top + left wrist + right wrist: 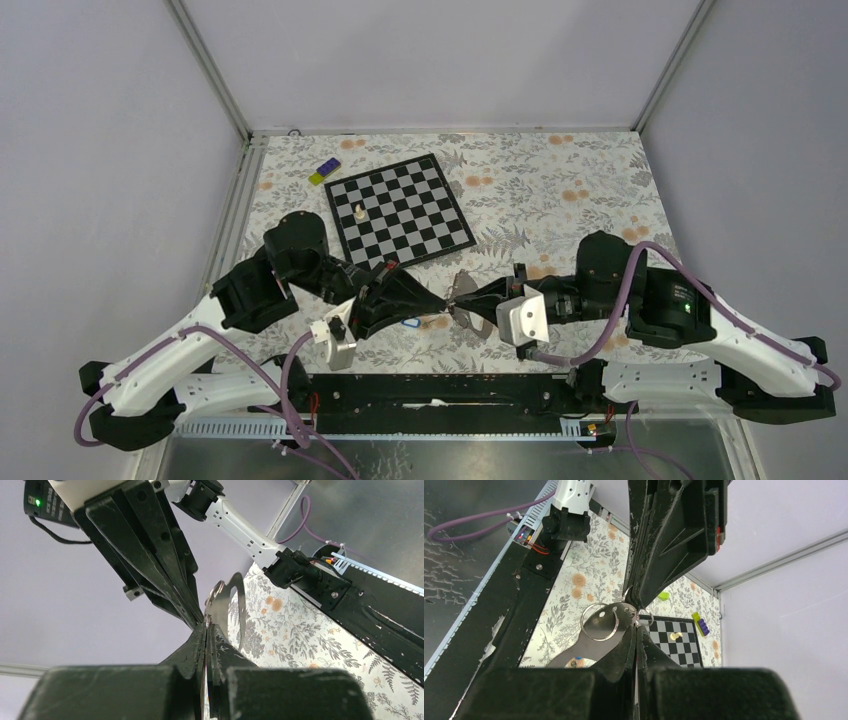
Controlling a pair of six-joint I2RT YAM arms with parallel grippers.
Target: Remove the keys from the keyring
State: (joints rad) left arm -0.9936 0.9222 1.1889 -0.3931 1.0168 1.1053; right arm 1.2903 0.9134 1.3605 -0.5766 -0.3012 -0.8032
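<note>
My two grippers meet tip to tip above the middle of the table, the left gripper (443, 297) from the left and the right gripper (460, 297) from the right. Both are shut. A flat silvery key (226, 602) with a slot rises from the left gripper's (206, 626) tips. In the right wrist view the thin wire keyring (600, 622) hangs through that key's (591, 647) holed head, right at the right gripper's (636, 626) tips. Which thin part each jaw pinches is hard to see. The blue tag (410, 323) lies on the cloth below the left fingers.
A chessboard (400, 208) with one white chess piece (359, 212) lies behind the grippers. A yellow and purple brick (324, 172) sits at the back left. The black mounting rail (440, 390) runs along the near edge. Metal frame posts stand at the back corners.
</note>
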